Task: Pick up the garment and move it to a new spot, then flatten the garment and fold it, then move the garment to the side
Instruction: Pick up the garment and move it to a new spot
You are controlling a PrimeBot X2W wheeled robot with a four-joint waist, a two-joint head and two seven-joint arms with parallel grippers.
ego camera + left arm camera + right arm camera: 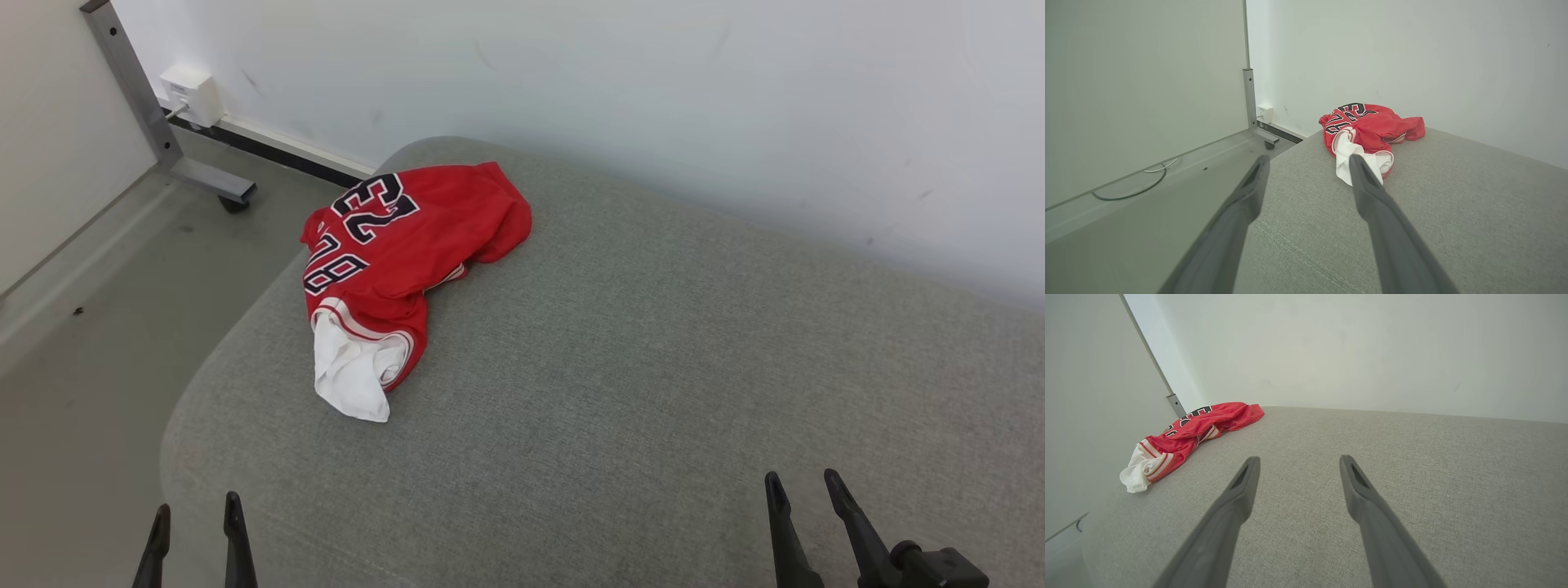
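A broad grey cushion (653,367) took up most of the scene, and the garment (408,237) lay bunched at the cushion's far-left corner, close to its rounded left edge and well clear of its middle. It was a sports jersey of thin, shiny mesh. It would likely be light, limp and a little slippery, so it should drape and sag from any pinch rather than keep its shape. A firm nip through a thick fold or a banded hem would probably hold better than a grab at a single loose layer. The red body was crumpled and folded over itself, with one lobe reaching toward the cushion's far edge. A white inner part (351,376), edged with red and white striped trim, spilled out toward the cushion's near side and looked like the easiest place to grip. Dark numerals outlined in white (380,208) showed, wrinkled, on the upper layer. The left gripper (197,502) hung spread and empty at the cushion's near-left corner, and the right gripper (800,475) hung likewise spread and empty over the cushion's near-right part.
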